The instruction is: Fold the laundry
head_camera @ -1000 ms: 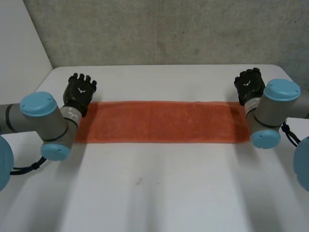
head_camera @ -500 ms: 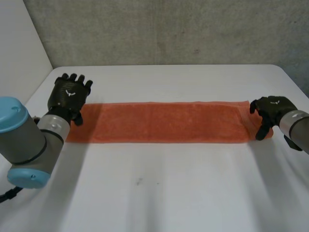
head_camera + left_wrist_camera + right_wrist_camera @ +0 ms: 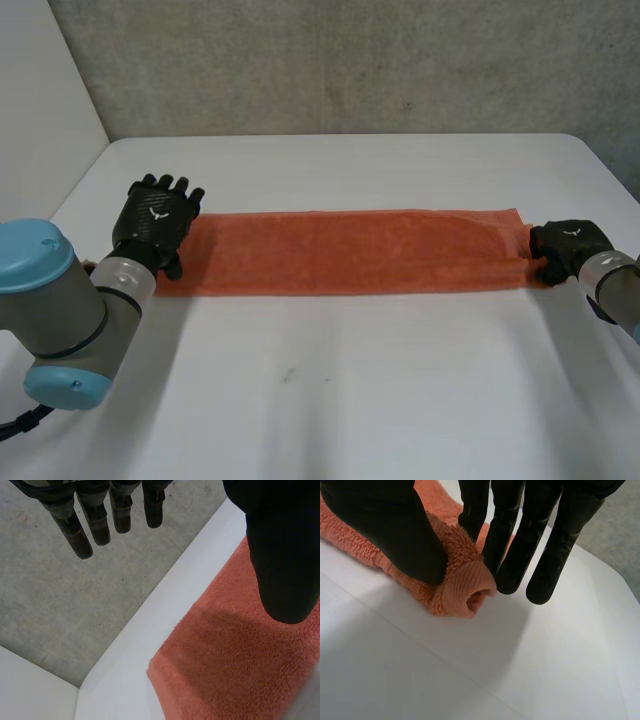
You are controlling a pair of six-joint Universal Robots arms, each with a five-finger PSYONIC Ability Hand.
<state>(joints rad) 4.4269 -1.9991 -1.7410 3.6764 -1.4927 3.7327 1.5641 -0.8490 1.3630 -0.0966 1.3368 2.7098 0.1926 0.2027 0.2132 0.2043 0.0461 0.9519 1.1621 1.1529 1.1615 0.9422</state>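
- Head view: left hand (image 3: 155, 222) over the towel's (image 3: 350, 250) left end, fingers straight, empty.
- Right wrist view: right hand (image 3: 395, 530) pinches the towel's bunched corner.

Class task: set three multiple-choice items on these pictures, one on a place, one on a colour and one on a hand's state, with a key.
1. Where on the towel is the right hand?
A its middle
B its end
C nowhere near it

2. What colour is the towel?
A blue
B white
C orange

3. How is the left hand?
A open, fingers straight
B shut on the towel
C shut, holding nothing

Key:
1 B, the right wrist view shows thumb and fingers pinching the towel's end.
2 C, it lies orange on the white table.
3 A, the left wrist view shows straight fingers above the towel.
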